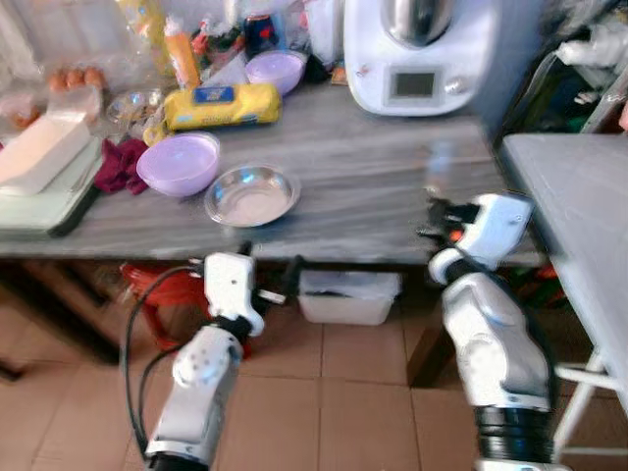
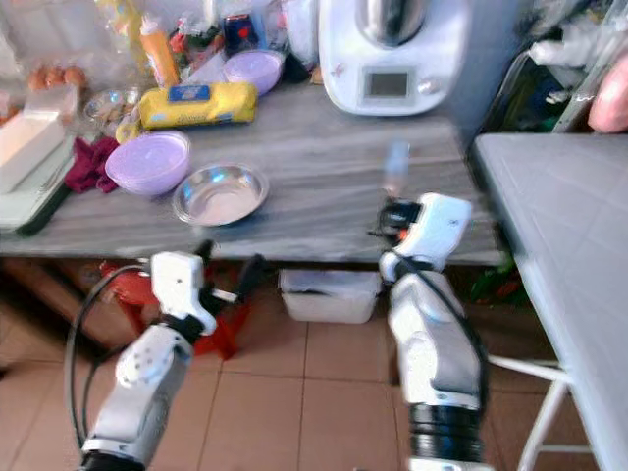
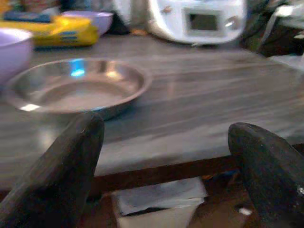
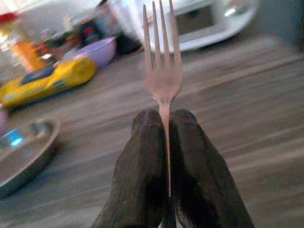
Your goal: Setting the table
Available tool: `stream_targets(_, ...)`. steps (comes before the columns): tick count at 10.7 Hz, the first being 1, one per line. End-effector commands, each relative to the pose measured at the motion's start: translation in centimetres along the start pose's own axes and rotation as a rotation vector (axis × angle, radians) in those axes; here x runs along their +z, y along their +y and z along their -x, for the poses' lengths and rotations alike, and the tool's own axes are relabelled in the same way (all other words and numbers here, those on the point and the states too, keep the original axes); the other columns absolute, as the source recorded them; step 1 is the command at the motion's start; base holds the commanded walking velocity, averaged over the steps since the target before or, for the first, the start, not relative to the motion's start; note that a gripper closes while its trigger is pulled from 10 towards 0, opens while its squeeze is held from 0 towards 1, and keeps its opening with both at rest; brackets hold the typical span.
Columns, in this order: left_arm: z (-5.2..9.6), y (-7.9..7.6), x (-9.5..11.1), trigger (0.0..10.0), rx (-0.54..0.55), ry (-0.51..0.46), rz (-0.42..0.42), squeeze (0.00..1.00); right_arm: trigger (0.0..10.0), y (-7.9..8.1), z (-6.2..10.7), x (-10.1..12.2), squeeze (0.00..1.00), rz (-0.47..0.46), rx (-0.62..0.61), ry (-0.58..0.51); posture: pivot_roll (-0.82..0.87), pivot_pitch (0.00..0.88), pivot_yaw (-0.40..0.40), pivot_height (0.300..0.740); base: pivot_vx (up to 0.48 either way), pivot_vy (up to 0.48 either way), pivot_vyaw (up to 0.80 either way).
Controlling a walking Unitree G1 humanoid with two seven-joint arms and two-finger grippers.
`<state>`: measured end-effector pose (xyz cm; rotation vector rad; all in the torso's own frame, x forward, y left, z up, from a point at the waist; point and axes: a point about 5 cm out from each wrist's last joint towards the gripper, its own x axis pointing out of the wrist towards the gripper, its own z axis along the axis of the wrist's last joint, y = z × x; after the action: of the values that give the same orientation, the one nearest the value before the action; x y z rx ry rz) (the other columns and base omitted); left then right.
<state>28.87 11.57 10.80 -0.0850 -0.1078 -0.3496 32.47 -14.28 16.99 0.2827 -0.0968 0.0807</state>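
Fork pinched in my right claw at the front edge of the counter.

On the far left of the grey counter (image 1: 392,177) a white box (image 1: 39,149) sits on a pale tray (image 1: 44,211), with a dark red cloth (image 1: 116,167) beside it, then a lilac bowl (image 1: 178,163) and, just beside that, a shallow steel dish (image 1: 251,195); behind them lies a yellow packet (image 1: 220,106). My left claw (image 3: 164,156) hangs spread wide and empty at the counter's edge, in front of the steel dish. A white appliance (image 1: 417,54) stands at the back. My right claw (image 4: 164,137) is pressed tight on the handle of a fork (image 4: 163,66), tines pointing forward, just at the counter's front edge. A second grey tabletop (image 1: 579,196) is on the far right.
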Motion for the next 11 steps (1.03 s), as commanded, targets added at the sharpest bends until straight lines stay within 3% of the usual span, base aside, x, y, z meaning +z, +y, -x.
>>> stream_targets(1, 0.2, 0.17, -0.19, 10.0, 0.009, 0.012, 0.001, 0.0, 10.0, 0.0, -0.07, 0.4, 0.0, 0.009, 0.005, -0.014, -0.05, 0.122, 0.065, 0.74, 0.0, 0.27, 0.0)
stream_targets(7, 0.22, 0.1, -0.22, 10.0, 0.007, 0.014, -0.008, 0.0, 10.0, -0.05, -0.03, 0.36, 0.0, 0.008, 0.002, -0.014, -0.05, 0.129, 0.067, 0.74, 0.0, 0.464, 0.0)
stream_targets(11, 0.28, -0.13, 0.0, 10.0, -0.002, -0.004, -0.013, 0.0, 10.0, -0.14, 0.04, 0.23, 0.0, 0.007, -0.004, -0.012, -0.05, 0.131, 0.07, 0.74, 0.0, 0.0, 0.0)
